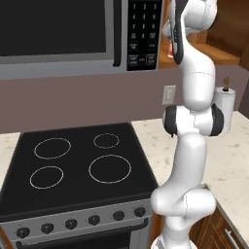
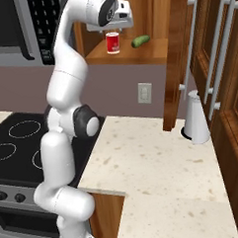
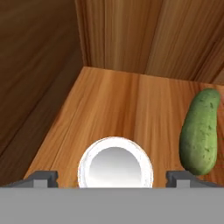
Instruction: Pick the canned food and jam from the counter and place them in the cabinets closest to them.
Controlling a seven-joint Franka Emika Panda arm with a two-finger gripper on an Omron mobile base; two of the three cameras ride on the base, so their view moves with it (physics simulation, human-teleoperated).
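Observation:
A red food can (image 2: 113, 43) with a white lid (image 3: 115, 162) stands upright on the plain shelf of the open reddish-brown wall cabinet (image 2: 152, 52). My gripper (image 2: 112, 29) hangs just above the can inside the cabinet and is open. In the hand view the gripper (image 3: 111, 178) has its two fingertips (image 3: 43, 177) spread wide on either side of the lid, with a gap on each side. From the left base view a sliver of the red can (image 1: 170, 49) peeks out behind my arm.
A green cucumber (image 3: 201, 131) lies on the shelf right of the can. The cabinet door (image 2: 179, 58) with a silver bar handle stands open. Below are the speckled counter (image 2: 158, 168), a paper towel roll (image 2: 196, 118) and the black stove (image 1: 78, 165); the grey microwave (image 1: 58, 29) is left of the cabinet.

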